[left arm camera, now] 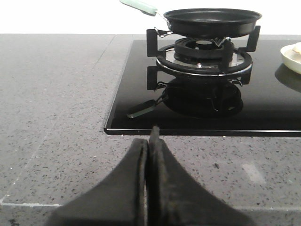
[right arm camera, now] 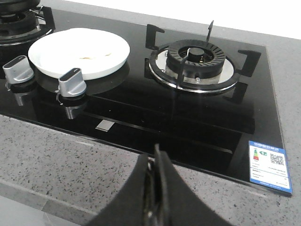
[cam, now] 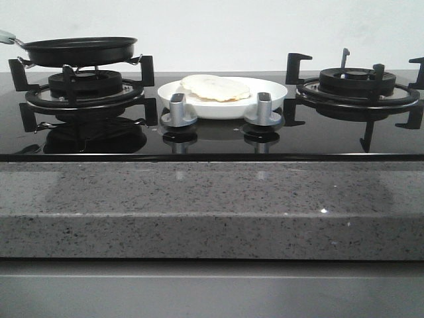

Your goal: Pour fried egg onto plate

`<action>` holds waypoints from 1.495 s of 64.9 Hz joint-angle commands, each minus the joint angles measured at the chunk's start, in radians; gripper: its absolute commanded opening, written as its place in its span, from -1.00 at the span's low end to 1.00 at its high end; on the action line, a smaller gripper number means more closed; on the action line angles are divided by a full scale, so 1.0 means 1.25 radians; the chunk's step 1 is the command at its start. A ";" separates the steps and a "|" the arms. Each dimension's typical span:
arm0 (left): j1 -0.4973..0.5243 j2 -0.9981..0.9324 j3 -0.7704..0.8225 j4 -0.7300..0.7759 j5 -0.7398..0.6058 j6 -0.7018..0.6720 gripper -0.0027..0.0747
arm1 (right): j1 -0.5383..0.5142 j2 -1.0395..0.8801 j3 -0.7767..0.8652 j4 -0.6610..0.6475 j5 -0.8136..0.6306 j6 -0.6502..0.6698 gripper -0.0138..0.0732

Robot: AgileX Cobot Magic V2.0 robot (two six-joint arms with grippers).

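Note:
The fried egg point(cam: 215, 87), a pale cream disc with wavy edges, lies on the white plate point(cam: 265, 99) in the middle of the black glass hob, behind two silver knobs. The plate also shows in the right wrist view point(right arm camera: 51, 63) with the egg point(right arm camera: 96, 52) on it, and its edge in the left wrist view point(left arm camera: 288, 59). The black frying pan point(cam: 78, 50) sits empty on the left burner, its pale green handle point(left arm camera: 138, 5) pointing left. My left gripper point(left arm camera: 151, 139) is shut and empty over the grey counter in front of the hob. My right gripper point(right arm camera: 156, 157) is shut and empty over the counter's front edge.
The right burner point(cam: 358, 83) with black pan supports stands bare. Two silver knobs point(cam: 177, 109) point(cam: 264, 108) stand in front of the plate. A sticker point(right arm camera: 269, 165) sits on the hob's front right corner. Speckled grey stone counter point(cam: 212, 205) surrounds the hob.

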 commanded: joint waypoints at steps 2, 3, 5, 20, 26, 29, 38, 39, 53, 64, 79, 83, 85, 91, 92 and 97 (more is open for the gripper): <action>0.005 -0.015 0.005 -0.011 -0.073 -0.007 -0.98 | -0.005 0.007 -0.020 0.005 -0.068 -0.003 -0.84; 0.005 -0.015 0.005 -0.011 -0.073 -0.007 -0.98 | -0.005 0.007 -0.020 0.005 -0.068 -0.003 -0.84; 0.005 -0.015 0.005 -0.011 -0.073 -0.007 -0.98 | -0.005 0.007 -0.020 0.005 -0.068 -0.003 -0.84; 0.005 -0.015 0.005 -0.011 -0.071 -0.007 -0.98 | -0.005 0.007 -0.020 0.005 -0.068 -0.003 -0.84; 0.005 -0.015 0.005 -0.011 -0.071 -0.007 -0.98 | -0.005 0.007 -0.020 0.005 -0.068 -0.003 -0.84; 0.005 -0.015 0.005 -0.011 -0.071 -0.007 -0.98 | -0.005 0.007 -0.020 0.005 -0.068 -0.003 -0.84; 0.005 -0.015 0.005 -0.011 -0.071 -0.007 -0.98 | -0.005 0.007 -0.020 0.005 -0.068 -0.003 -0.84; 0.005 -0.015 0.005 -0.011 -0.071 -0.007 -0.98 | -0.005 0.007 -0.020 0.005 -0.068 -0.003 -0.84; 0.005 -0.015 0.005 -0.011 -0.071 -0.007 -0.98 | -0.005 0.007 -0.020 0.005 -0.068 -0.003 -0.84; 0.005 -0.015 0.005 -0.011 -0.071 -0.007 -0.98 | -0.005 0.006 0.001 0.002 -0.109 -0.003 -0.84; 0.005 -0.015 0.005 -0.011 -0.071 -0.007 -0.98 | -0.079 -0.115 0.173 -0.005 -0.256 -0.003 -0.84; 0.005 -0.015 0.005 -0.011 -0.071 -0.007 -0.98 | -0.107 -0.148 0.219 -0.005 -0.263 -0.003 -0.84; 0.005 -0.015 0.005 -0.011 -0.071 -0.007 -0.98 | -0.118 -0.161 0.243 -0.001 -0.263 -0.003 -0.84; 0.005 -0.015 0.005 -0.011 -0.071 -0.007 -0.98 | -0.135 -0.190 0.290 0.011 -0.271 -0.003 -0.84; 0.005 -0.015 0.005 -0.011 -0.071 -0.007 -0.98 | -0.136 -0.194 0.296 0.011 -0.275 -0.003 -0.84; 0.005 -0.015 0.005 -0.011 -0.071 -0.007 -0.98 | -0.137 -0.208 0.330 0.011 -0.310 -0.003 -0.84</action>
